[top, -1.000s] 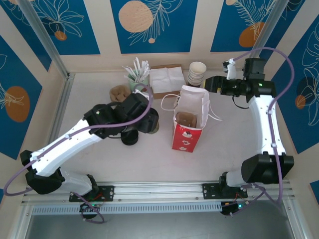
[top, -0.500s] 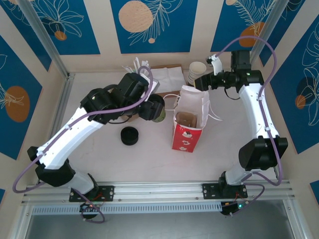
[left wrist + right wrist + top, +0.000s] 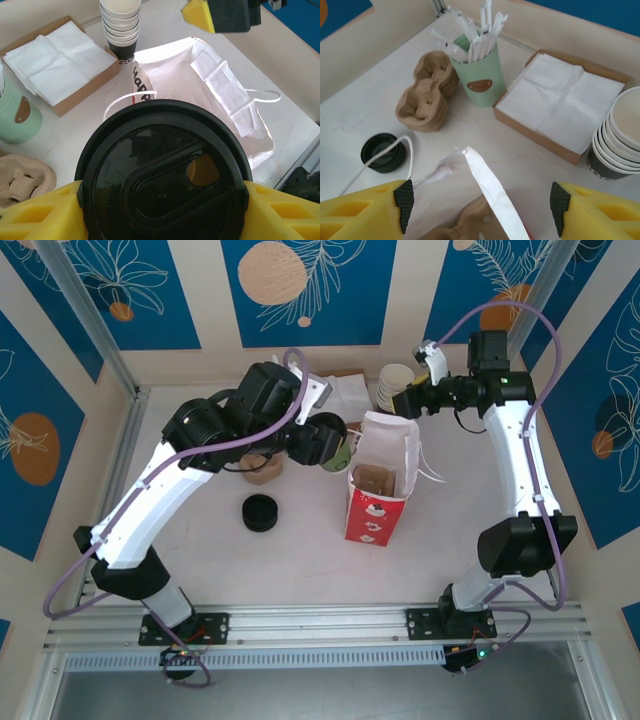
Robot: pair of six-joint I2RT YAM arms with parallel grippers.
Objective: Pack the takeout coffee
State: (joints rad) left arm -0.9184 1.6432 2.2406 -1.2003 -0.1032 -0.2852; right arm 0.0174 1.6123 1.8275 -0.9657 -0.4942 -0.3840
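The takeout coffee (image 3: 162,170), seen mostly as its round black lid, sits between the yellow fingers of my left gripper (image 3: 162,200), which is shut on it. From above, the cup (image 3: 340,450) hangs in the air in the left gripper (image 3: 325,445), just left of the white-and-red paper bag (image 3: 380,485). The bag stands open with a brown cup carrier (image 3: 465,230) inside. My right gripper (image 3: 405,400) hovers open above the bag's far rim (image 3: 487,192), nothing between its fingers (image 3: 404,205).
A black lid stack (image 3: 260,512) lies left of the bag. Brown cup carriers (image 3: 262,468), a green cup of straws (image 3: 480,75), a napkin box (image 3: 565,100) and a stack of white cups (image 3: 395,385) stand along the back.
My left arm has lifted the coffee higher and carried it a little to the right, toward the bag. The right gripper has swung left and back over the bag and opened a little wider.
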